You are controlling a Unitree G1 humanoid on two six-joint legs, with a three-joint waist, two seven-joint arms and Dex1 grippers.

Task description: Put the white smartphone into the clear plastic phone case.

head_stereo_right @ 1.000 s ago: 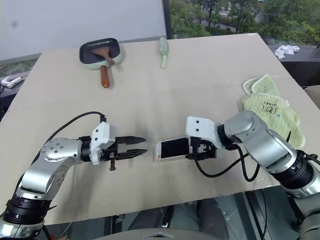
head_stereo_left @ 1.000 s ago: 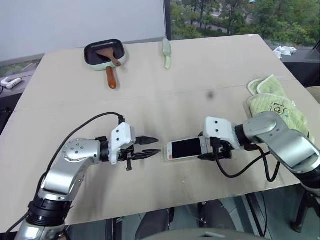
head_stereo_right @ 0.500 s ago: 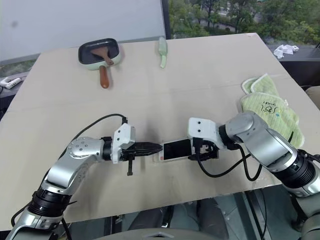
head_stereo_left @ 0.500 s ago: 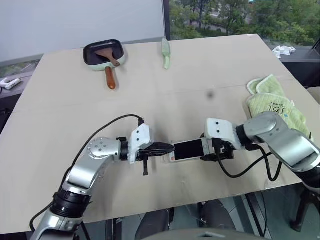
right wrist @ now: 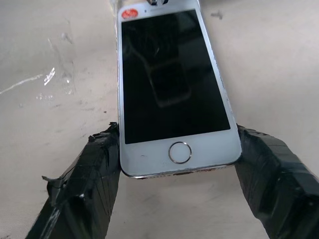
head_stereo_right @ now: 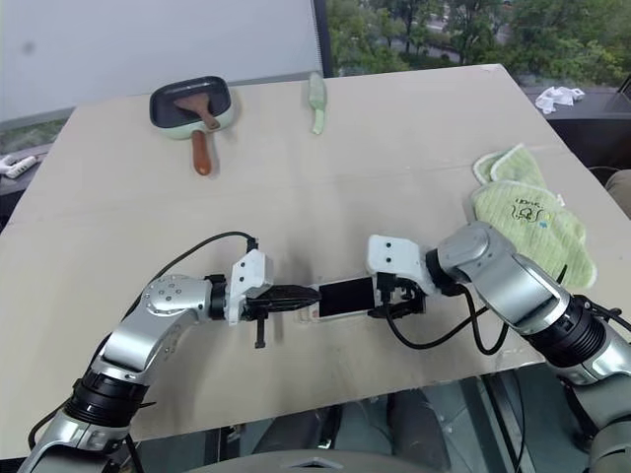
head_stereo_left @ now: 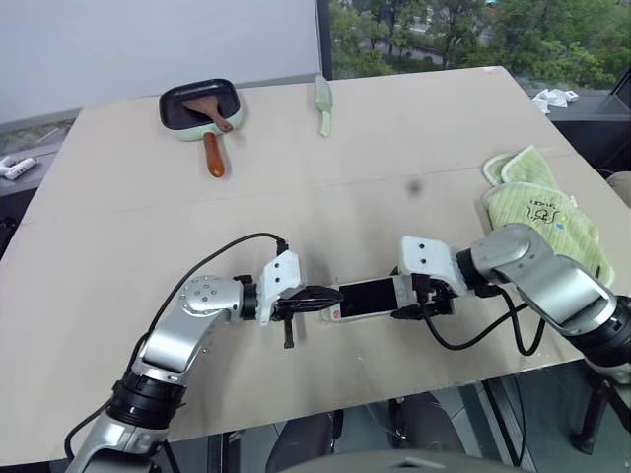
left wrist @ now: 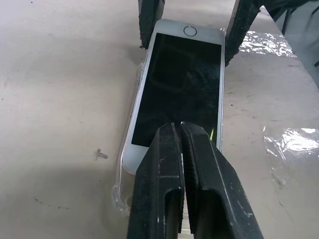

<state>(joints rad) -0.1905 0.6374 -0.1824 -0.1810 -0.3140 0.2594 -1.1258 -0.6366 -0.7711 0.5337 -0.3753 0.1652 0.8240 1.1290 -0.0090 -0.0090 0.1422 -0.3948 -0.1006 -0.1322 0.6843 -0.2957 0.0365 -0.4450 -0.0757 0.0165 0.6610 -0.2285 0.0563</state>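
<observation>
The white smartphone [head_stereo_left: 367, 297] lies screen up near the table's front edge, its length running left to right. My right gripper [head_stereo_left: 415, 302] is shut on it, one finger [right wrist: 84, 184] on each long side at the home-button end. My left gripper [head_stereo_left: 330, 294] is shut, and its joined tips [left wrist: 180, 124] rest over the phone's other end. The clear plastic phone case [left wrist: 121, 191] shows as a thin transparent rim under and around that end of the phone. How far the phone sits inside the case I cannot tell.
A black pan with a wooden spatula [head_stereo_left: 204, 103] and a pale green utensil [head_stereo_left: 324, 103] lie at the table's far side. Green towels [head_stereo_left: 537, 202] are on the right. The table's front edge [head_stereo_left: 394, 394] runs just below both grippers.
My left arm has swung right toward the phone and its fingers have shut; their tips now rest at the phone's left end. The right gripper keeps its hold on the phone.
</observation>
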